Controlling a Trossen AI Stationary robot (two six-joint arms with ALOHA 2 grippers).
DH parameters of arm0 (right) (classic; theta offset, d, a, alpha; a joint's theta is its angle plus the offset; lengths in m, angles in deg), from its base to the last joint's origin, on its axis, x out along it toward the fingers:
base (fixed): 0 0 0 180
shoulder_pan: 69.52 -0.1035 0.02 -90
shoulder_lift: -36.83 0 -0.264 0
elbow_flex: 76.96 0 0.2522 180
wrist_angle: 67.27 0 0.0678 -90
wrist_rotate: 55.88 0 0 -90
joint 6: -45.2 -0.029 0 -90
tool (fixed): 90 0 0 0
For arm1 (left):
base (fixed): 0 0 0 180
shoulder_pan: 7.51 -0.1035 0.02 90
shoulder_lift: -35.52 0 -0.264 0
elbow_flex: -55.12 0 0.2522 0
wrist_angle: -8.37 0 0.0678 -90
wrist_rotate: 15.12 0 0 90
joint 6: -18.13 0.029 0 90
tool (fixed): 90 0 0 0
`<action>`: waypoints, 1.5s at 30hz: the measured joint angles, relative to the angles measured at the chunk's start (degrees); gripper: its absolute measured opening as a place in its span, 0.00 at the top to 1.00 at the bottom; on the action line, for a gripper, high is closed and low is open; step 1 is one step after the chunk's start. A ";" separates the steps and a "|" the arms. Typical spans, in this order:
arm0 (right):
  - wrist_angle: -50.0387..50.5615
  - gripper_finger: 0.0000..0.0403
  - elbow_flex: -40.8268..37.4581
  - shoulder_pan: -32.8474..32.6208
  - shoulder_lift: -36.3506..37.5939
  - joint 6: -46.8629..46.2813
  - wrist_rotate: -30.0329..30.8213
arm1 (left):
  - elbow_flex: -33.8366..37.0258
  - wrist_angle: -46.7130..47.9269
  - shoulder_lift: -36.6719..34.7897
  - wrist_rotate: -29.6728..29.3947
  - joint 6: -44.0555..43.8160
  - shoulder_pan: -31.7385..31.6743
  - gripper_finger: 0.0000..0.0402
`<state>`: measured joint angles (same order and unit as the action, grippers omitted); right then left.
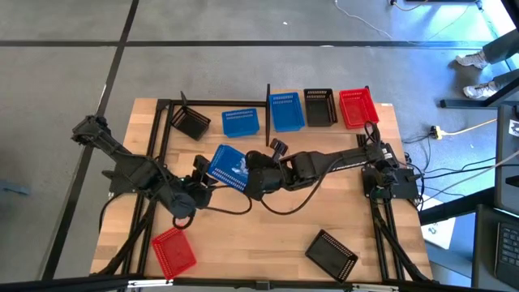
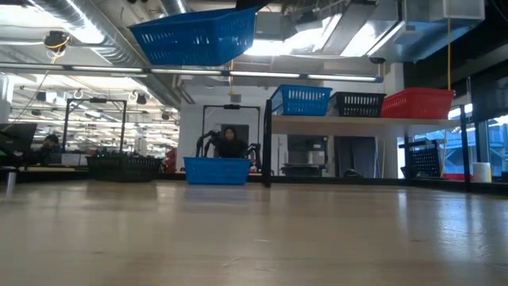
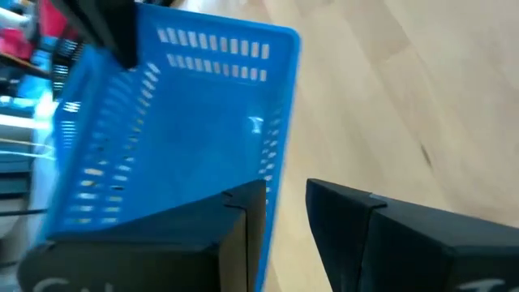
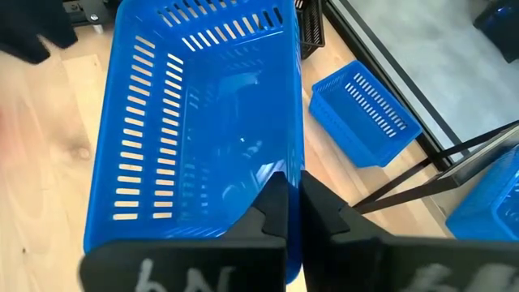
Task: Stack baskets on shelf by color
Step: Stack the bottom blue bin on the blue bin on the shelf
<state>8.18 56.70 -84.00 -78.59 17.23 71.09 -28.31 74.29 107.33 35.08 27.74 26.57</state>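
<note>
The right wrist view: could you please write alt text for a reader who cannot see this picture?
The right gripper is shut on the rim of a blue basket, held above the wooden tabletop. Beyond it, a second blue basket rests on the table beside thin black metal posts.

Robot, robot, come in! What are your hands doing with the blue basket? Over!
Right hand shut on lifted blue basket wall. Left hand open astride its other wall. Shelf holds blue, black, red. Nothing blocking.

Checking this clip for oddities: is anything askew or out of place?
Yes. A black basket sits askew on the table, left of the shelf, and the lifted blue basket hangs tilted, the right gripper pinching its wall, the left gripper open astride another wall.
</note>
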 joint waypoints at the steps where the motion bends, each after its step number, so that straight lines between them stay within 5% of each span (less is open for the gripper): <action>1: 0.00 1.00 0.00 0.04 0.00 0.03 0.04 | 0.00 0.16 0.00 0.56 0.00 -0.34 0.79; 19: 0.15 1.00 0.00 0.11 -0.02 0.08 1.21 | 0.09 2.27 6.69 -0.36 4.50 -5.81 0.79; 45: 0.46 1.00 0.00 0.13 -0.02 -0.05 1.20 | -0.79 2.14 6.94 0.02 4.57 -9.92 0.79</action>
<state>8.64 56.70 -83.87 -78.61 17.18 72.29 -29.09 76.43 114.27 35.10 32.30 16.65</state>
